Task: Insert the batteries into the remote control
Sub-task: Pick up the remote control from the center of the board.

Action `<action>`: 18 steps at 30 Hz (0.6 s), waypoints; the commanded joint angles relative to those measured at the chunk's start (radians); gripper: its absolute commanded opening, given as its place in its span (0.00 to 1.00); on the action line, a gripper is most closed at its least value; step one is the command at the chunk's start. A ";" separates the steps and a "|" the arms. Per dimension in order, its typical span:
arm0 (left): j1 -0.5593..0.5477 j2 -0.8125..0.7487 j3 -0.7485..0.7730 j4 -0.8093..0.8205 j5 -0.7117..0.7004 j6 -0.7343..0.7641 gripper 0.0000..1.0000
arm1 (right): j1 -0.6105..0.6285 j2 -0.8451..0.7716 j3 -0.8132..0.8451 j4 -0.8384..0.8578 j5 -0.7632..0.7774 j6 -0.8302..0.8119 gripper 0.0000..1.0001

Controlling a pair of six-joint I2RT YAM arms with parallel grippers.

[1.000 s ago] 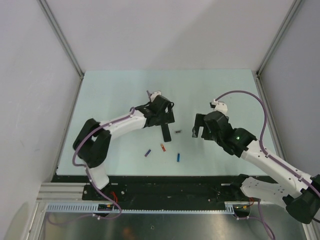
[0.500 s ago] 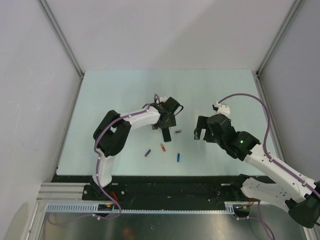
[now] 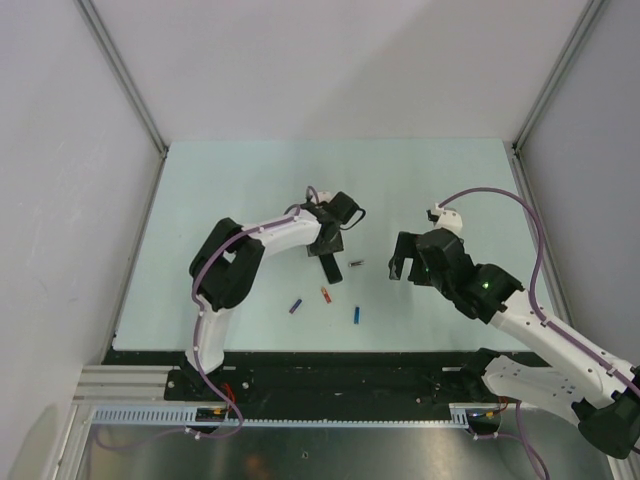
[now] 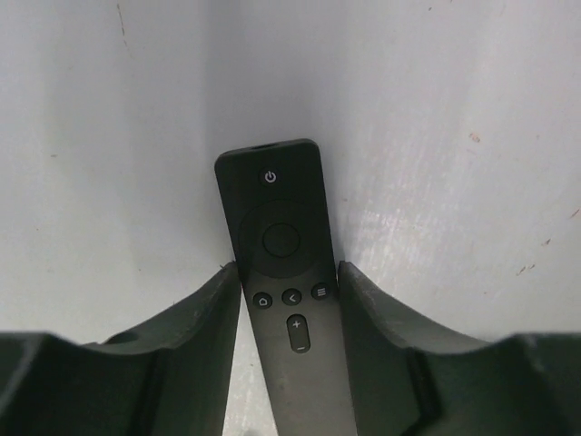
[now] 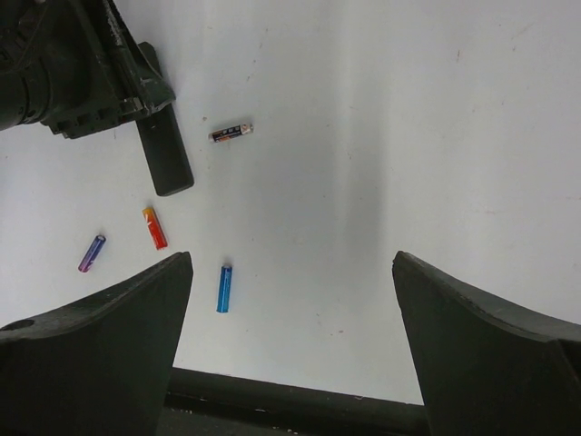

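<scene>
Clamped on the remote control (image 4: 277, 209) jutting ahead, buttons facing its camera, the left end effector (image 4: 289, 272) should steady it while the right end effector (image 5: 290, 263), jaws apart, centres squarely over the silvery-dark battery (image 5: 231, 133) ahead-left.

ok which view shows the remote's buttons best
Left wrist: the remote fills the middle, button face toward the camera, clamped in the left gripper. The top view shows it only as a small dark bar poking from that gripper. The right wrist view shows its plain end, with no buttons visible.
</scene>
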 commanded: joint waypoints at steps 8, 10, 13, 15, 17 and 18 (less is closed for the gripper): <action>0.013 -0.006 -0.007 -0.001 0.030 -0.004 0.26 | 0.000 -0.010 0.001 0.009 -0.011 0.024 0.96; 0.013 -0.077 -0.018 0.015 0.041 0.008 0.20 | 0.001 -0.015 0.001 0.015 -0.022 0.018 0.96; 0.010 -0.242 -0.088 0.106 0.091 0.060 0.16 | 0.001 -0.019 0.001 0.045 -0.060 -0.022 0.98; 0.015 -0.321 -0.140 0.186 0.211 0.130 0.17 | -0.002 -0.027 -0.008 0.089 -0.097 -0.049 0.99; 0.018 -0.444 -0.231 0.297 0.289 0.163 0.18 | -0.011 -0.050 -0.022 0.159 -0.190 -0.069 0.99; 0.024 -0.495 -0.274 0.341 0.355 0.173 0.17 | -0.020 -0.058 -0.028 0.178 -0.221 -0.063 0.99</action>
